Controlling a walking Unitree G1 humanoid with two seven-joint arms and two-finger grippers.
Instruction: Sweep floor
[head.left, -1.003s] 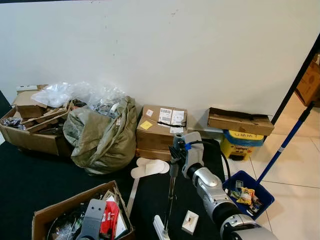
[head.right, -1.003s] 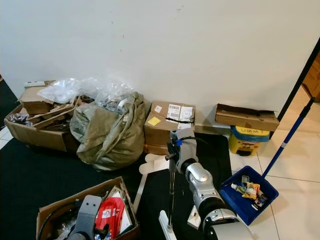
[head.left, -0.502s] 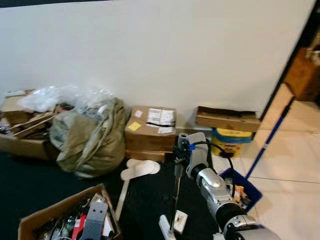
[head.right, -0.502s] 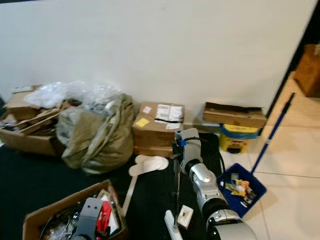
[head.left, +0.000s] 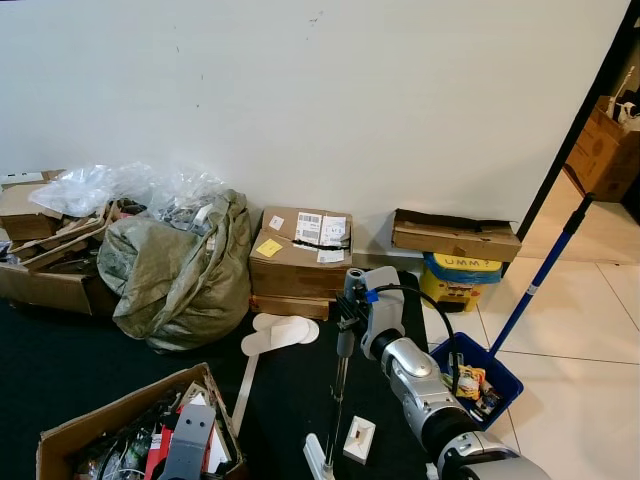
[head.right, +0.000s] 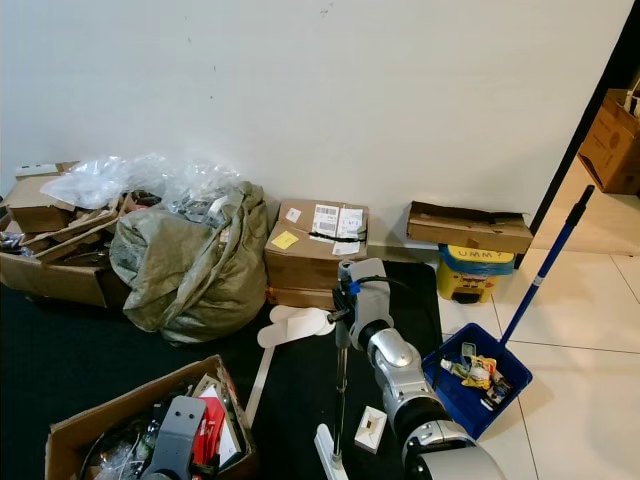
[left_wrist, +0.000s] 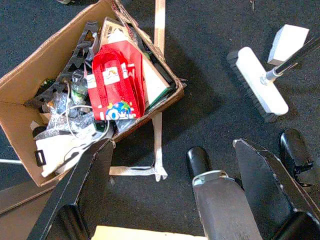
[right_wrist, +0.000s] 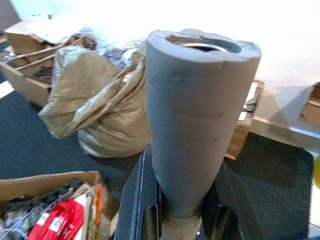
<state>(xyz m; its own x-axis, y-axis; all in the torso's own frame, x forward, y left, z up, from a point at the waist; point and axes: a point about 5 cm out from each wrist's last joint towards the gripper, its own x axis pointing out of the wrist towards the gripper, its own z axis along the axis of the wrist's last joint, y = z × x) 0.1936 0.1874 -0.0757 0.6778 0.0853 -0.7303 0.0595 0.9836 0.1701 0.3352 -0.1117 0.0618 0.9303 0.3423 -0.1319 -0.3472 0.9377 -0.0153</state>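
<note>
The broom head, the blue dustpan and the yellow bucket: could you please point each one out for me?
broom head (left_wrist: 262, 89): left wrist view, middle of its white back.
dustpan (head.right: 463, 405): right eye view, blue front wall.
bucket (head.left: 458, 287): left eye view, yellow side under the blue rim.

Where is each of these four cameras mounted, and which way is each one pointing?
Left eye and right eye views: on the head, looking forward and down at the olive sack, boxes and blue dustpan; the silver right arm shows.
Left wrist view: looks down past the open left claw at a cardboard box.
Right wrist view: looks along the right claw clamping the broom handle.
Shared: broom head, sack.
</note>
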